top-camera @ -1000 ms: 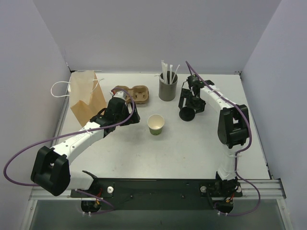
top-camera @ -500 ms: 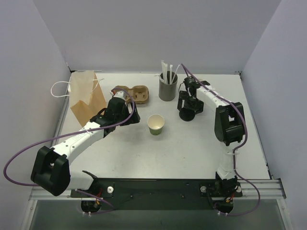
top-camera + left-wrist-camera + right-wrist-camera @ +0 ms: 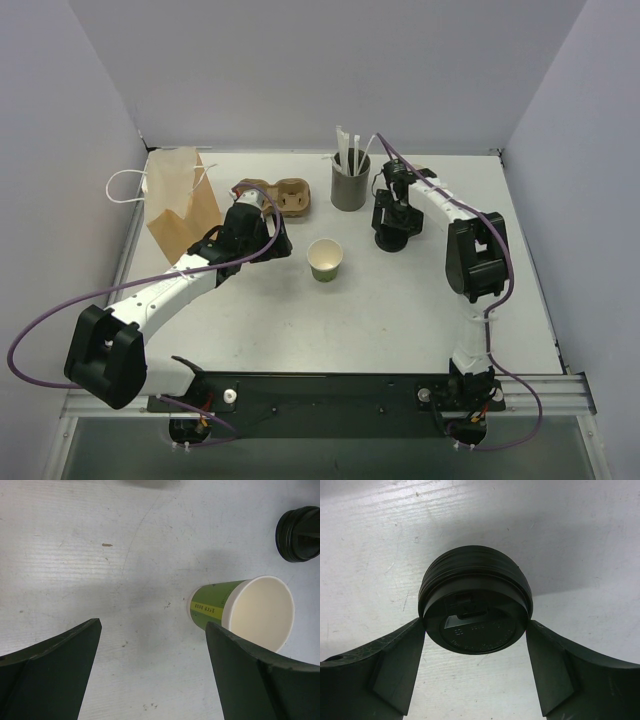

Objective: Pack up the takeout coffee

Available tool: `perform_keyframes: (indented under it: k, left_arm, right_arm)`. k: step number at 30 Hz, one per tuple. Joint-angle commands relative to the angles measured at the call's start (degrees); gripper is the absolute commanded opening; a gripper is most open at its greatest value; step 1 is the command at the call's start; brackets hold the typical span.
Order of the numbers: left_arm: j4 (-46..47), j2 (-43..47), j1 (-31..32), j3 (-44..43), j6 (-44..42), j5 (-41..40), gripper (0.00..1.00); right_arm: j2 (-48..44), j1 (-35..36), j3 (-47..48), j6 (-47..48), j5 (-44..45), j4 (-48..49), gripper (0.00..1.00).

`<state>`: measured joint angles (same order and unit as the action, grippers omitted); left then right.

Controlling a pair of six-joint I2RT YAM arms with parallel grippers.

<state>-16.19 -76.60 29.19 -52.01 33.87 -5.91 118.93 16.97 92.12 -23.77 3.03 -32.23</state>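
At the middle of the white table (image 3: 400, 320), a lidless green cup (image 3: 325, 260) stands upright, its cream inside showing. The left gripper (image 3: 152, 625) hovers just to the cup's left, jaws spread wide and holding nothing; in its wrist view the cup stands just ahead of the right finger. Farther back and to the right, a stack of black lids sits between the fingers of the right gripper (image 3: 389, 234). The wrist camera shows both pads meeting the stack's rim, so the jaws appear clamped on it, though how firmly cannot be told. Beyond, a grey straw holder (image 3: 350, 185) stands just left of that gripper. A brown cardboard cup carrier (image 3: 285, 195) lies farther left, and a brown paper bag (image 3: 180, 205) stands near the far-left corner.
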Motion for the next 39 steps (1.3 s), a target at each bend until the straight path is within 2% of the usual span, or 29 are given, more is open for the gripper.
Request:
perform_keyframes:
  k: [1, 21, 30, 39]
  left_arm:
    - [1.8, 0.4, 0.0, -0.9, -0.3, 0.5, 0.97]
    - [1.6, 0.4, 0.0, -1.3, -0.6, 0.5, 0.98]
    - [1.8, 0.2, 0.0, -1.4, -0.6, 0.7, 0.97]
    - [1.7, -0.1, 0.0, -1.5, -0.7, 1.1, 0.97]
  right_arm:
    - [-1.9, 0.3, 1.1, 0.3, 1.9, -1.6, 0.68]
    - [-6.8, 0.2, 0.0, -0.2, 0.1, -3.2, 0.69]
    - [-9.4, 0.4, -4.7, -1.4, -0.7, -2.6, 0.68]
    - [-13.9, 2.3, -2.3, -0.6, -1.5, -6.4, 0.68]
